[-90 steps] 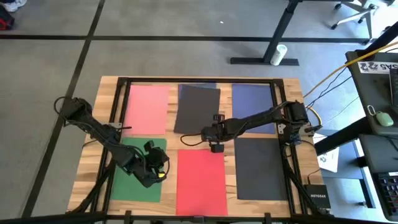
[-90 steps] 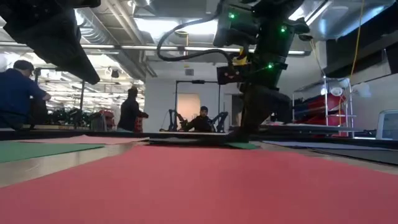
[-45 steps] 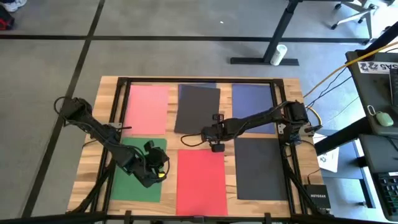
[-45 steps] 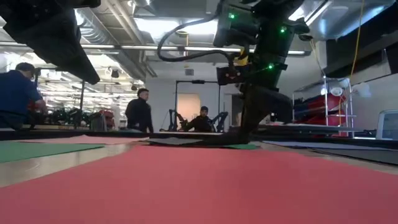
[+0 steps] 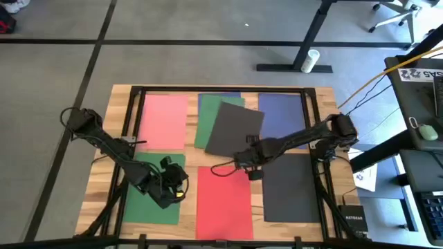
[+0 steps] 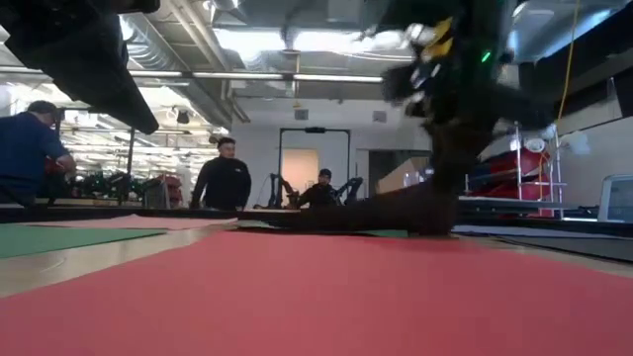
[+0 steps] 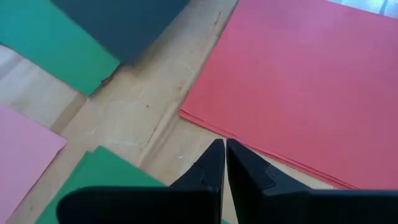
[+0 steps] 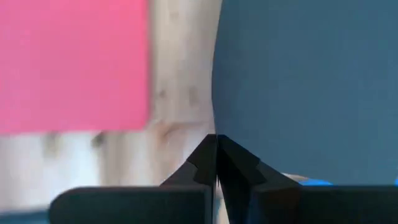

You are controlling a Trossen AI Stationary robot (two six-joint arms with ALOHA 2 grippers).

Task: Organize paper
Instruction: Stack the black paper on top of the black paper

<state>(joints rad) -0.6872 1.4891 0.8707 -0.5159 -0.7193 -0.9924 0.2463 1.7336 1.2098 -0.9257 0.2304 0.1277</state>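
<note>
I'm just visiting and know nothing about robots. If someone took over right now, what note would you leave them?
Right pincer: shut on the tilted dark grey sheet, askew over a green sheet.
Left pincer: shut, empty, above the other green sheet.
The pink sheet, navy sheet, red pile and second dark grey sheet lie flat, separate.
Done: some sheets piled by colour, such as the red. Left: putting the tilted dark grey sheet on the other dark grey, then sorting the rest of the middle stack by colour.

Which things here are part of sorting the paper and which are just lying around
Part of the job:
pink sheet
upper green sheet
tilted dark grey sheet
navy sheet
lower green sheet
red sheets
lower dark grey sheet

Lying about:
white cylinder
router
</note>
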